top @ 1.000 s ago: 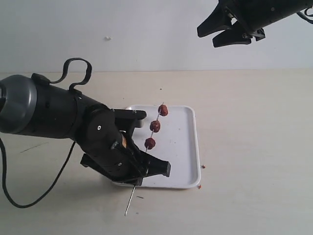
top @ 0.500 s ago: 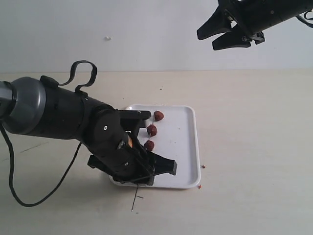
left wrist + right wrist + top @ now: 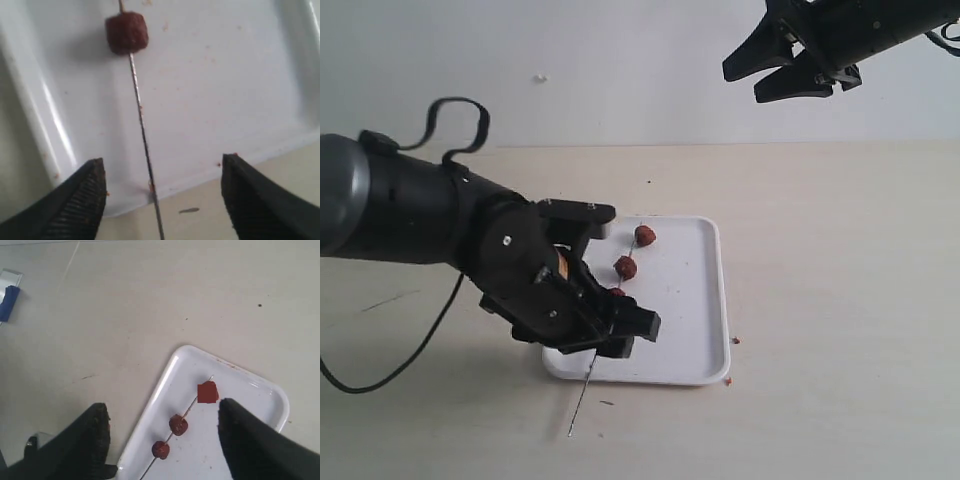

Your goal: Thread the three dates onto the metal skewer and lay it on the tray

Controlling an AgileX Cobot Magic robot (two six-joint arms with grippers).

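A flat white tray [image 3: 688, 318] with round corners and a low rim sits on a light beige table [image 3: 840, 260]. Three small dark red-brown wrinkly dates [image 3: 626, 267] are stuck in a row on a very thin grey metal skewer [image 3: 582, 394]. The dates lie on the left side of the tray. One is at the far end, one is in the middle, and the near one is partly hidden behind the black arm. The skewer runs from far to near. Its near end sticks out over the tray's near rim and points down toward the table.

The black left gripper [image 3: 161, 169] is low over the near left part of the tray. Its jaws are wide apart. The skewer passes between the two fingers [image 3: 85, 195] and touches neither one. Nothing is held. In the left wrist view one date [image 3: 127, 33] sits on the skewer just past the fingers.

The black right gripper [image 3: 744, 80] is high up at the far right, well away from the tray. Its jaws are apart too, with nothing in them.

A few tiny red crumbs [image 3: 735, 341] lie on the table just beside the tray's right rim. A black cable [image 3: 390, 375] hangs in a loop from the left arm.
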